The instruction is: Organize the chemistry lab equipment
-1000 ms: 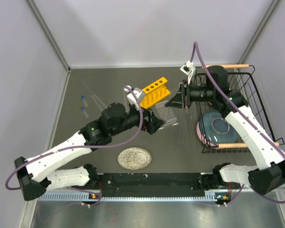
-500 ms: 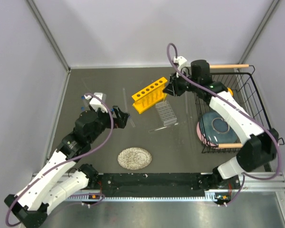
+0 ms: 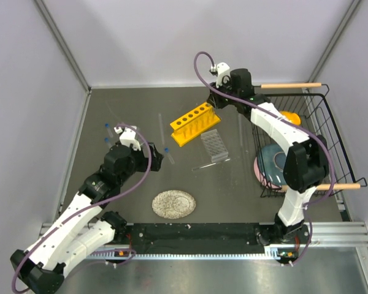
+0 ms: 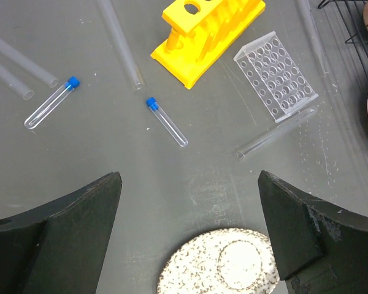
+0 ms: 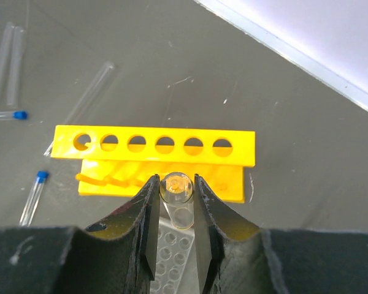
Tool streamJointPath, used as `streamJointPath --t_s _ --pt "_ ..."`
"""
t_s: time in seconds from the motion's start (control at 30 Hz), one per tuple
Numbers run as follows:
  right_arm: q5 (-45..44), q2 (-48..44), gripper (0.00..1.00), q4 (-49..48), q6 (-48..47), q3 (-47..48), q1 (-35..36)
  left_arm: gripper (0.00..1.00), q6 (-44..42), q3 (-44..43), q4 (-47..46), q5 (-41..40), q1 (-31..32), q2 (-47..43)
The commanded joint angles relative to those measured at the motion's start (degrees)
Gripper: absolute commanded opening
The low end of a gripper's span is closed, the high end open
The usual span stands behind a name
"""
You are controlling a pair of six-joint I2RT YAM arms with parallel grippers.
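Squarely in right gripper [image 5: 175, 182], glass tube [image 5: 176, 208], yellow rack [image 5: 153, 160] just beyond.

Table [image 3: 129, 110]: dark grey, plain, faint light scuffs. Test-tube rack [image 3: 196, 122] at 12 o'clock: solid yellow. Small rack [image 3: 213, 146] at its 5 o'clock: clear, grid of holes. Vials [image 4: 167, 121] toward 9: clear w/ blue caps. Glass tubes [image 4: 119, 43]: clear, no caps. Plate [image 3: 173, 203] at 6: grey, speckled. Wire basket [image 3: 331, 128] at 3: black, pale wood handles. Bowls inside: blue-grey [image 3: 271, 160], pink, orange. Left arm [image 3: 73, 214] & right arm [image 3: 273, 122]: white shells, black joints, purple cables [image 3: 197, 66]. Left gripper [image 4: 189, 184] & right gripper [image 5: 175, 184]: black fingers. Held tube [image 5: 179, 211] in right gripper: clear.
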State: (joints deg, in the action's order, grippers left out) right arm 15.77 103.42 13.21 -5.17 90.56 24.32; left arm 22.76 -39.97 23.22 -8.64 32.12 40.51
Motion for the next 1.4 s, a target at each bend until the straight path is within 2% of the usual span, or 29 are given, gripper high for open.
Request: streamJointPath --t_s 0.0,0.2,0.33,0.57,1.37 --pt "-2.23 2.05 0.13 -5.21 -1.95 4.7 -0.67 0.99 -0.62 -1.69 -0.64 -1.02 -0.74 -0.17" --pt "-1.27 3.37 0.14 -7.23 -1.78 4.63 -1.46 0.99 -0.18 -5.2 2.35 -1.46 -1.09 0.8" --pt "-1.35 2.84 0.14 -10.91 -1.86 0.94 -1.73 0.99 1.05 -5.83 2.79 -0.94 -1.09 0.71" --pt "-1.88 4.51 0.14 -14.34 -1.86 0.67 -2.17 0.99 1.58 -6.62 2.97 -0.23 -1.09 1.32" --pt "-4.08 7.59 0.15 -16.64 -1.6 -2.41 -2.78 0.99 0.97 -5.56 1.21 1.53 -1.62 3.34"
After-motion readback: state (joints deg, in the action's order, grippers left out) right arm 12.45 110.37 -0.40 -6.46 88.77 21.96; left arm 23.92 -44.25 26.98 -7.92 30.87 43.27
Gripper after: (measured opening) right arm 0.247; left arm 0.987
